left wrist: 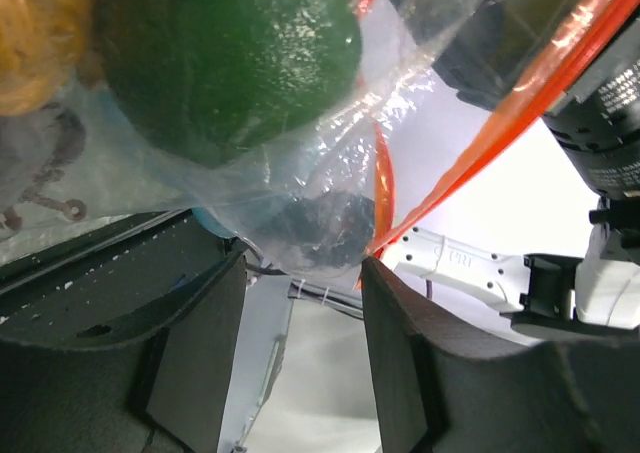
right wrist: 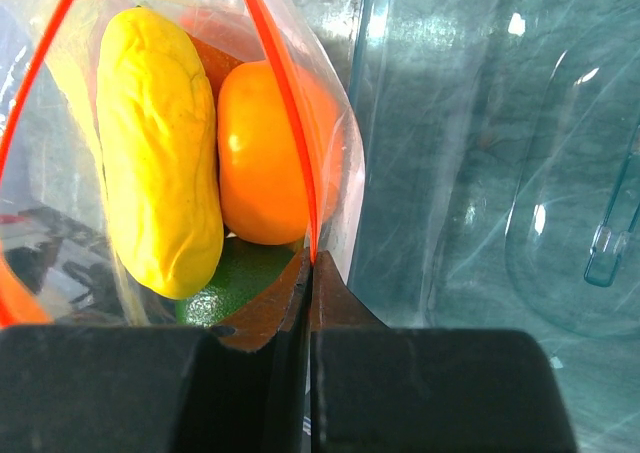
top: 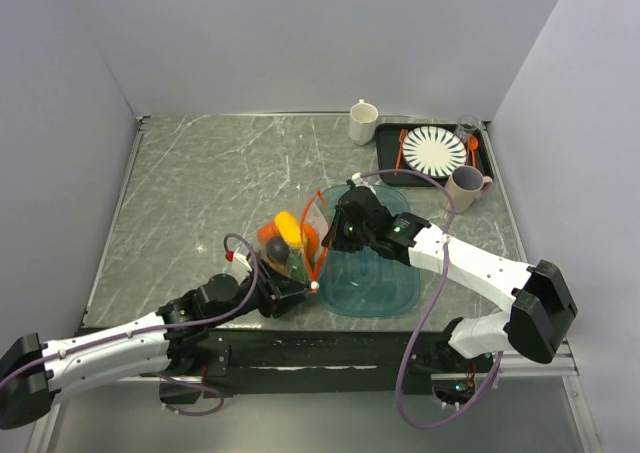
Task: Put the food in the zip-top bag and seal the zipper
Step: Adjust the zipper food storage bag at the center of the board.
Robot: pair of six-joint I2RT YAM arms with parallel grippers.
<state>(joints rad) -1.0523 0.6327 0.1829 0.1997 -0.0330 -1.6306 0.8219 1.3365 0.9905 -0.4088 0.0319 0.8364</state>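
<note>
Clear plastic zip-top bag [top: 293, 243] of toy fruit [right wrist: 155, 153], beside a teal tray [top: 390, 293]. Our right tool [right wrist: 310, 273] pinches its orange-red zipper strip [right wrist: 290, 123]; our left tool [left wrist: 300, 303] sits half apart under it, grip unclear. We should slide evenly along.

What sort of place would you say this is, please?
Probably a robot test cell staged like a kitchen: plain grey walls around a marble-look tabletop, plus a striped plate on a black tray.

Only a faint grey marking on a white arm link [left wrist: 455, 260] and white lettering on a black motor housing, too blurred to read.
</note>
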